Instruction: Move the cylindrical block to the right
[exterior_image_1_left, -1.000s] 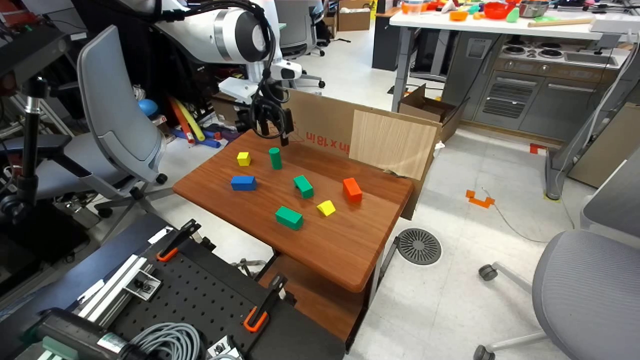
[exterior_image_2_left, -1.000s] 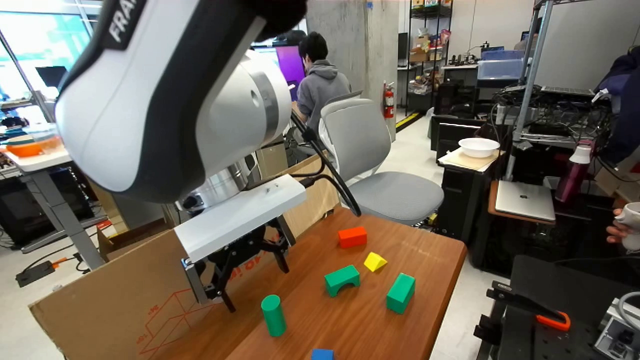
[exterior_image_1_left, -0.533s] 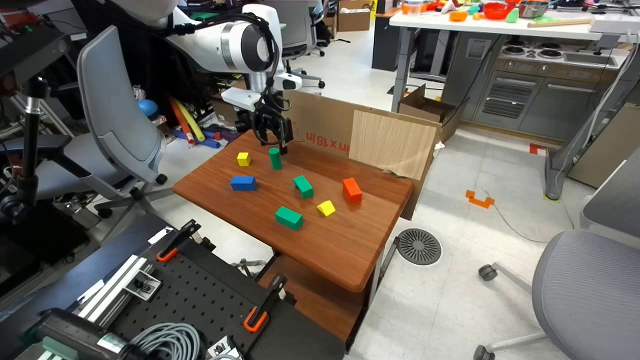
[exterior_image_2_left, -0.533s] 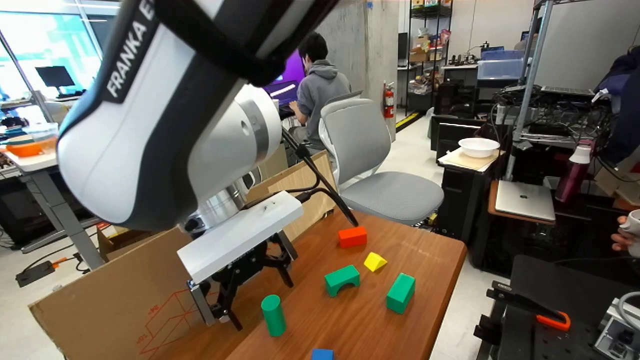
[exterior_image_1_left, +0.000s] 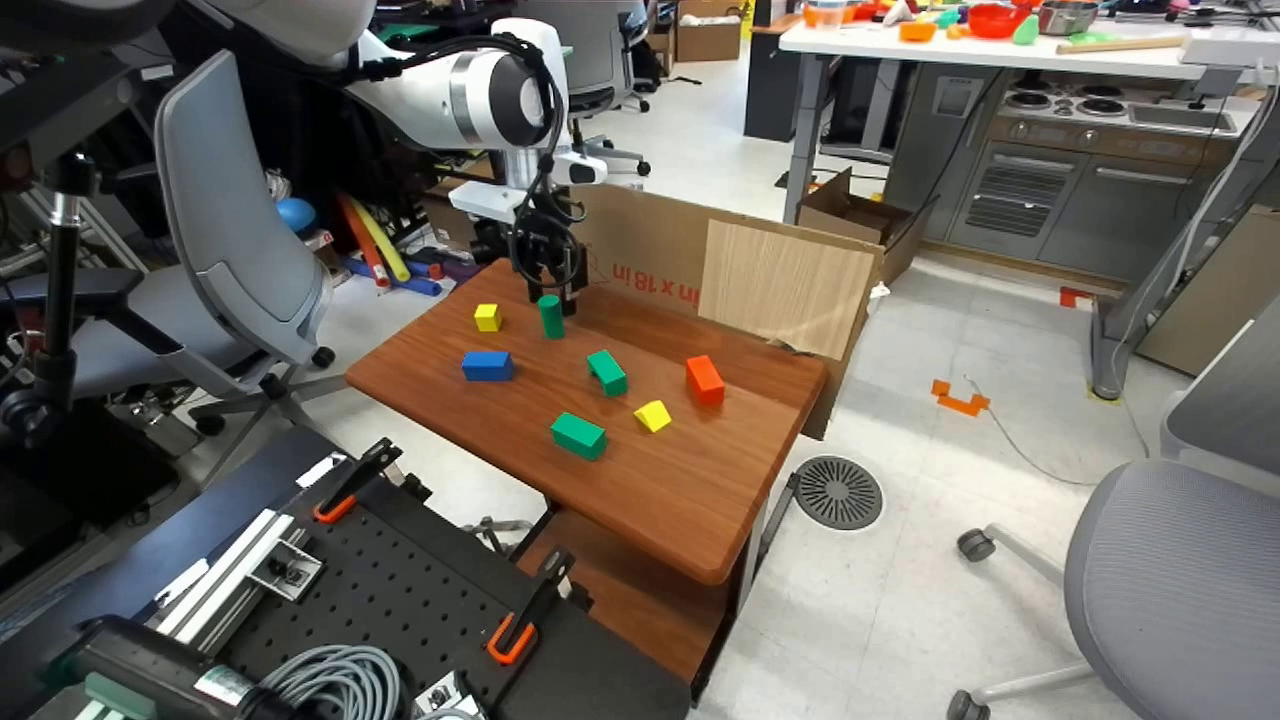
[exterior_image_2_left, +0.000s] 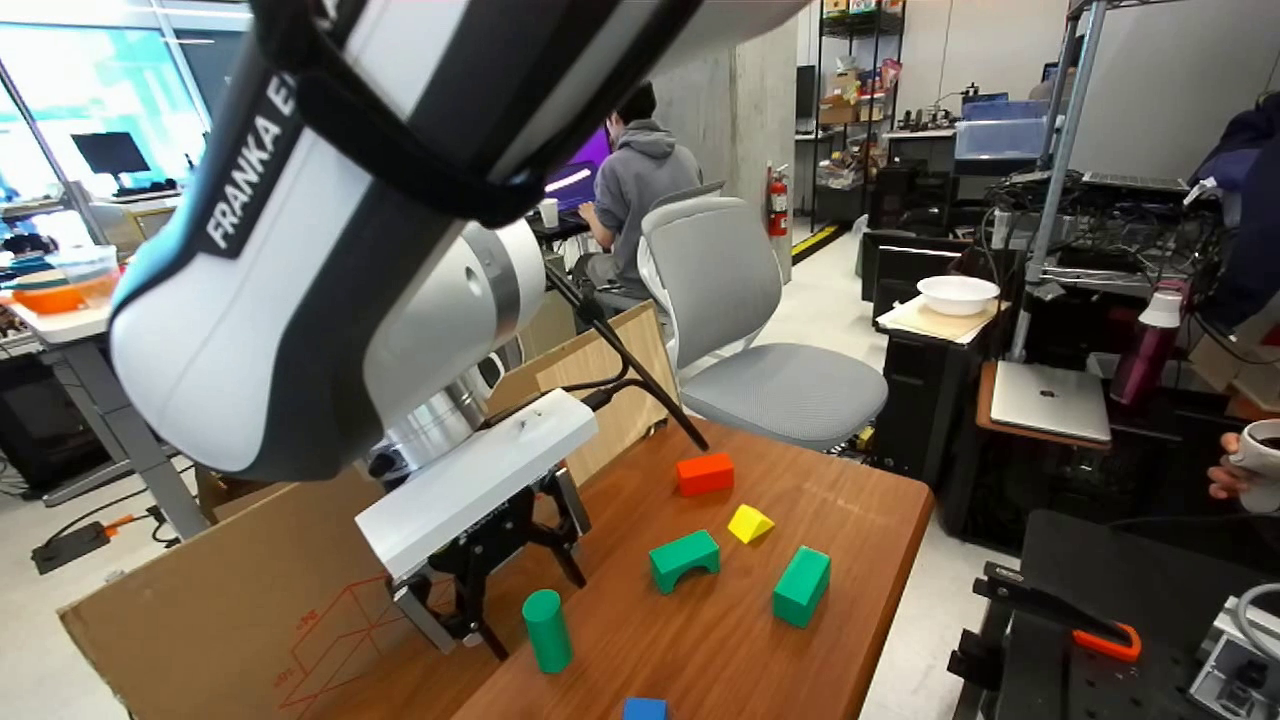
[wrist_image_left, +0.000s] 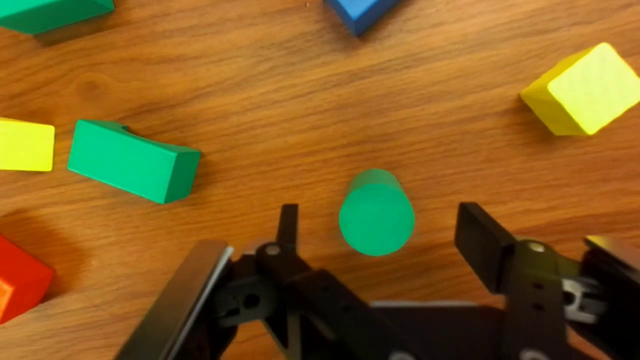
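The cylindrical block (wrist_image_left: 377, 217) is a plain green cylinder standing upright on the brown table. It shows in both exterior views, here (exterior_image_1_left: 551, 317) and here (exterior_image_2_left: 547, 632). My gripper (wrist_image_left: 378, 210) is open and empty. In the wrist view the block's round top lies between the two spread black fingertips, apart from both. In an exterior view the gripper (exterior_image_2_left: 541, 620) is low over the table, just behind the block as seen from that camera. In an exterior view the gripper (exterior_image_1_left: 557, 297) partly overlaps the block's top. I cannot tell exactly how high the fingertips are.
A yellow cube (wrist_image_left: 595, 90), a blue block (exterior_image_1_left: 487, 367), a green arch block (wrist_image_left: 132, 160), a green rectangular block (exterior_image_1_left: 578, 436), a yellow wedge (exterior_image_1_left: 653, 416) and a red block (exterior_image_1_left: 705, 380) are on the table (exterior_image_1_left: 640, 490). A cardboard wall (exterior_image_1_left: 640, 240) stands along one edge.
My gripper has come down and nearer to the green cylinder, and has begun to close. The blocks have not moved. A person's hand with a mug shifted slightly at the edge of an exterior view.
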